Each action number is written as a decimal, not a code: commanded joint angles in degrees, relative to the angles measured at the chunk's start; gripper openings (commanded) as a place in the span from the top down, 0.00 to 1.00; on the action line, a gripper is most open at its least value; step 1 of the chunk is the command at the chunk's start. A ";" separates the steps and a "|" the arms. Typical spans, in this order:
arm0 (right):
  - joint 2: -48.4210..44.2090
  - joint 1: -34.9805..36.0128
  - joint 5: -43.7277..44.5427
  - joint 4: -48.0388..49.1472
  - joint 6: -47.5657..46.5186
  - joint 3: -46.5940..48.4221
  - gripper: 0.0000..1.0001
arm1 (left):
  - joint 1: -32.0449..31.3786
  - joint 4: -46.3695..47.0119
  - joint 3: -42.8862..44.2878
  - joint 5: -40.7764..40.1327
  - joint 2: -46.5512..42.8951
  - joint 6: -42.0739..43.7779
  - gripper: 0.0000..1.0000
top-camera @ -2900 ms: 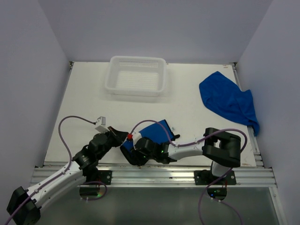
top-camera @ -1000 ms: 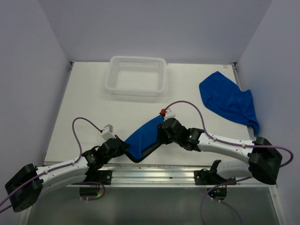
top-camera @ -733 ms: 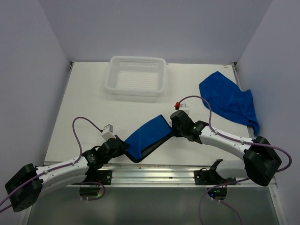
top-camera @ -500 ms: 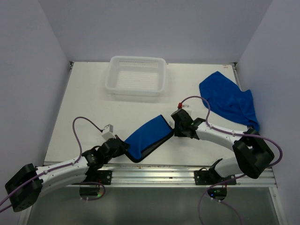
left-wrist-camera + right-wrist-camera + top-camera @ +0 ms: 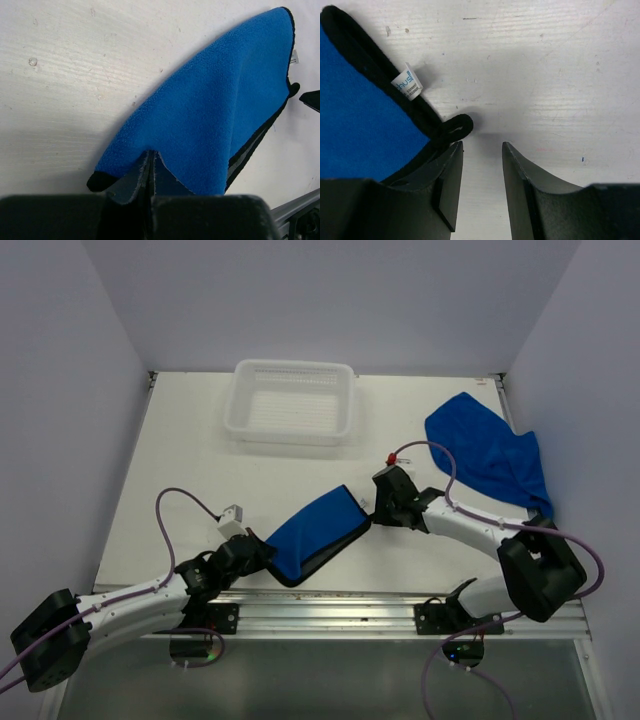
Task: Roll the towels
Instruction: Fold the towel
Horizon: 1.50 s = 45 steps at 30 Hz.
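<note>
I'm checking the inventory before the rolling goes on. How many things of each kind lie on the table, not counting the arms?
Towels: 2, the near towel by the arms and the far towel at the right edge
Basket: 1, the white basket
Total: 3

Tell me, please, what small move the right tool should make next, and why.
Probably shift the right tool onto the folded towel's looped corner and close: its jaws stand open over table beside it, while the left tool pinches the opposite end.
</note>
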 commanded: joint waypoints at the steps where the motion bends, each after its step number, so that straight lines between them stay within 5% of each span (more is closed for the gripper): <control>1: -1.57 -0.54 -1.24 2.54 2.11 2.16 0.59 | -0.33 -2.93 0.54 -0.69 0.64 2.68 1.00; 23: 8.63 -1.77 -2.03 3.86 5.46 5.68 0.56 | -0.50 -2.49 -0.08 -0.08 0.03 2.95 1.00; 34: 8.81 -1.86 0.25 1.14 4.49 7.87 1.00 | -0.50 -2.05 -0.43 -0.08 0.03 3.04 1.00; 45: 9.33 -2.82 2.71 -2.38 2.12 11.74 1.00 | -0.68 -1.61 -0.78 0.54 0.12 3.12 1.00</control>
